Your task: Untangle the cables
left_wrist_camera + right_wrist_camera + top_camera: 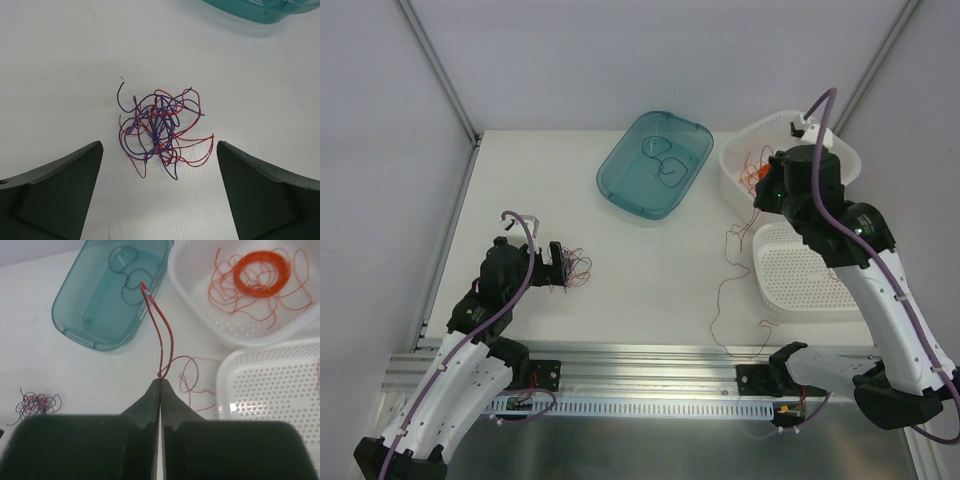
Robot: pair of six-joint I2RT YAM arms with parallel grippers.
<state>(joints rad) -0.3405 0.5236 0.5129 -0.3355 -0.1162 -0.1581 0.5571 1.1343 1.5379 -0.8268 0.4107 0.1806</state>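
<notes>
The cables are a small wad of thin red and dark blue-purple wires (159, 127) lying on the white table, also seen in the top view (576, 268) and the right wrist view (35, 404). My left gripper (159, 146) is open just short of the wad, one finger on each side, touching nothing; it shows in the top view (556, 263). My right gripper (160, 379) is shut on a loop of a single long red wire (163, 337) and holds it above the table. The wire's tail (723, 285) trails down onto the table. The right gripper (760, 203) hangs beside the white basket.
A teal tub (612, 185) at the back centre holds two dark wire loops (131, 282). A white basket (738, 150) at the back right holds loose orange wires and a neat orange ring coil (260, 271). A white perforated tray (810, 270) lies in front of it.
</notes>
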